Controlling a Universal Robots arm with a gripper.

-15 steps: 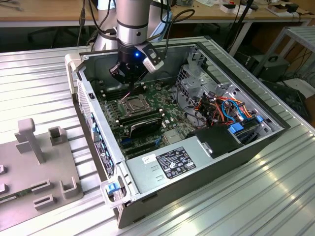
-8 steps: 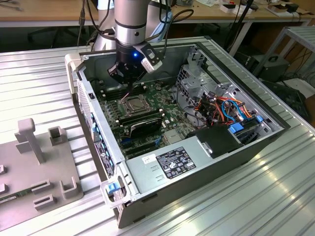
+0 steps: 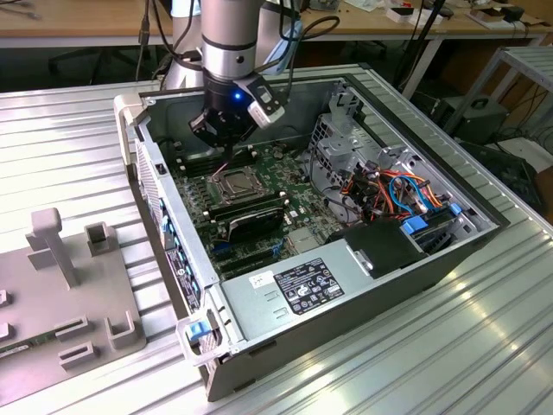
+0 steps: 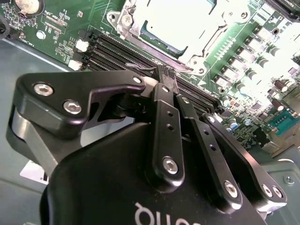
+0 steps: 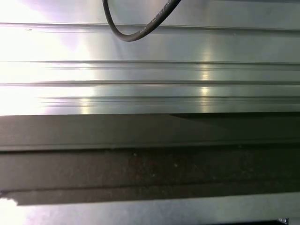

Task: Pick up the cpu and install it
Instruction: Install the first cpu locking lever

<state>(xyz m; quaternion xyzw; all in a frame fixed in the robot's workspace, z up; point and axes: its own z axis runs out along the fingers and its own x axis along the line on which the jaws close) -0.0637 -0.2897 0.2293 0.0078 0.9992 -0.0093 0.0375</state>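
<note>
- Gripper (image 3: 226,138): positioned inside the open computer case (image 3: 449,251), over the motherboard (image 3: 285,169), just above and behind the socket (image 3: 235,183) as the exterior view shows it.
- Finger state: in the second wrist view the two fingers (image 4: 165,79) stand drawn together at their tips with no gap visible between them; nothing can be seen held there. The tips sit just above the memory slots (image 4: 117,51) beside the socket frame.
- The cpu (image 4: 180,21): a pale, glare-washed square face lies inside the metal socket frame in the second wrist view, which I judge to be the chip seated in place. The overexposure prevents confirming that it sits flush — this remains a judgement.
- Task standing: with the chip apparently in the socket and the gripper carrying nothing, placement looks done; whether the retention frame is latched cannot be told.
- Risk one: the fingertips are close to the memory slots and the socket's edge. Any sideways drift could catch a slot clip or the frame.
- Risk two: if the chip is slightly skewed in the socket, downward pressure could bend the contacts beneath.
- Risk three: a cable (image 5: 140,28) hangs near the arm in the first wrist view; it could snag on the case wall.
</note>
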